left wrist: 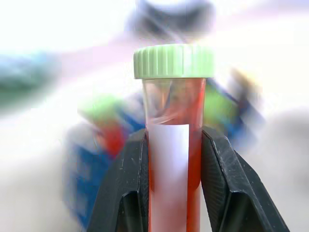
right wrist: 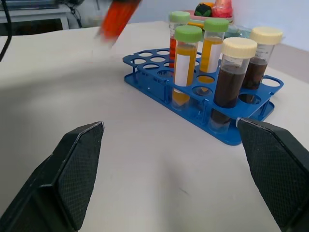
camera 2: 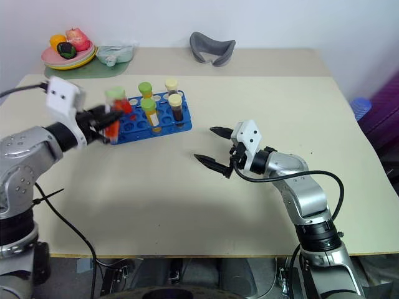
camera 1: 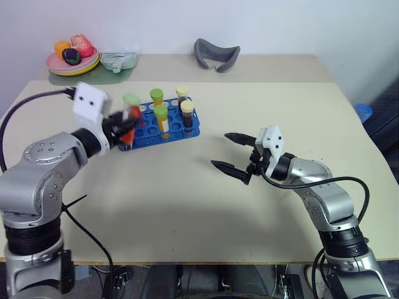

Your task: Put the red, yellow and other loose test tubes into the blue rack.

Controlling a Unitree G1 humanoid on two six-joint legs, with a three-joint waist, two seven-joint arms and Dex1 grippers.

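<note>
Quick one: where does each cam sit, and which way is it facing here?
Head stereo pair: looks forward and down over the table; both arms show.
Left wrist: looks along the left gripper, shut on the red tube; its two fingers show.
Right wrist: looks along the open right gripper at the blue rack.
Shared: rack and red tube appear in all.

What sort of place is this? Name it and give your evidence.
Likely a lab-style test bench, staged in an ordinary room: a blue rack of capped tubes stands on a plain table, with a plate of toy fruit at the back.
</note>
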